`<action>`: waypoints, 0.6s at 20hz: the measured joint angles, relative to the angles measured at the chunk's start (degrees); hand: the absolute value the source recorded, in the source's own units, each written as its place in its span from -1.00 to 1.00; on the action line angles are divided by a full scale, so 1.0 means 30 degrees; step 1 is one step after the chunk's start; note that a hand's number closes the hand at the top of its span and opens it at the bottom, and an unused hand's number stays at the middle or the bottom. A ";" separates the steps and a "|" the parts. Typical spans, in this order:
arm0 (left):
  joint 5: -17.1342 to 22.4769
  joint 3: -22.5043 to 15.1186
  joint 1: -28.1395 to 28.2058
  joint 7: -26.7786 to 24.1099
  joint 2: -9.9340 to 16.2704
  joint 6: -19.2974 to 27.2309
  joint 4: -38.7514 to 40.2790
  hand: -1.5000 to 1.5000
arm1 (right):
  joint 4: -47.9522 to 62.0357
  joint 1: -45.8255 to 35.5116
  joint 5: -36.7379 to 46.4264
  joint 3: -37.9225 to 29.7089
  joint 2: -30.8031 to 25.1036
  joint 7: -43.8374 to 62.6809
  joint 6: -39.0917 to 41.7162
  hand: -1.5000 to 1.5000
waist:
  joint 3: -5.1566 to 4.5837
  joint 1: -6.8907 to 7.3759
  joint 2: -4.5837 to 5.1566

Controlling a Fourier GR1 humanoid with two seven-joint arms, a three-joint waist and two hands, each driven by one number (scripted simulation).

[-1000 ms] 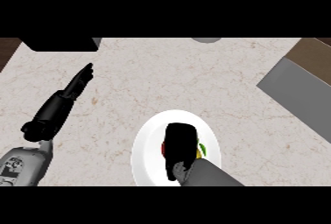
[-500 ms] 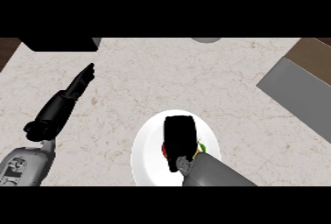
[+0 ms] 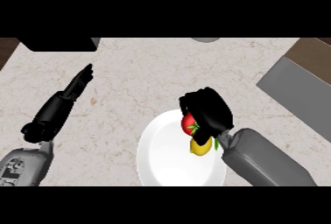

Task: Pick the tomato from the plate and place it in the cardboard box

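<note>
The right hand (image 3: pixel 208 110) is seen at about 3 o'clock from the middle of the view, over the upper right rim of the white plate (image 3: pixel 165 162); its fingers are curled round the tomato (image 3: pixel 190 124), of which only a red part with a green stalk is shown at the hand's left side, the rest being hidden by the black fingers; whether the tomato is lifted off the plate cannot be told. A yellow object (image 3: pixel 199 147) is lying on the plate just below the tomato, partly covered by the hand; what it is cannot be made out. The left hand (image 3: pixel 79 81) is held at 10 o'clock with fingers straight, nothing in it. The plate is cut off at the lower edge. On the desk (image 3: pixel 149 74), a grey slab (image 3: pixel 298 94) at 2 o'clock is cut off by the right edge; a dark block (image 3: pixel 58 43) at 11 o'clock is cut off above.
</note>
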 measured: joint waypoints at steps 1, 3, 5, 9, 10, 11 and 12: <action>-0.0012 0.0062 -0.0009 -0.0013 -0.0017 -0.0019 0.0039 0.00 | -0.0275 -0.0143 0.0093 -0.0291 -0.0459 -0.0568 -0.0021 1.00 | -0.0002 -0.0018 -0.0008; -0.0167 0.0104 -0.0047 0.0073 -0.0105 0.0044 0.0048 0.00 | -0.1373 -0.0361 0.0227 -0.0933 -0.1140 -0.0951 0.0219 1.00 | -0.0008 -0.0079 -0.0036; -0.0196 0.0222 -0.0043 0.0096 -0.0128 -0.0080 0.0095 0.00 | -0.2512 -0.0351 0.0356 -0.1604 -0.1400 -0.0892 0.0428 1.00 | -0.0014 -0.0103 -0.0054; -0.0264 0.0431 -0.0033 -0.0145 -0.0165 -0.0168 0.0359 0.00 | -0.4420 -0.0311 0.0127 -0.3855 -0.1909 0.0343 0.0386 1.00 | -0.0016 -0.0246 -0.0094; -0.0270 0.0463 0.0023 -0.0203 -0.0203 -0.0152 0.0383 0.00 | -0.4652 -0.0420 -0.0026 -0.4540 -0.1856 0.0887 0.0349 1.00 | -0.0018 -0.0251 -0.0098; -0.0190 0.0514 0.0188 -0.0189 -0.0154 -0.0236 0.0207 0.00 | -0.4994 -0.0384 -0.0123 -0.5198 -0.1887 0.1467 0.0283 1.00 | -0.0019 -0.0250 -0.0119; -0.0287 0.0449 0.0319 -0.0216 -0.0226 -0.0160 0.0099 0.00 | -0.5204 -0.0197 -0.0275 -0.5896 -0.1929 0.1857 0.0053 1.00 | -0.0017 -0.0267 -0.0123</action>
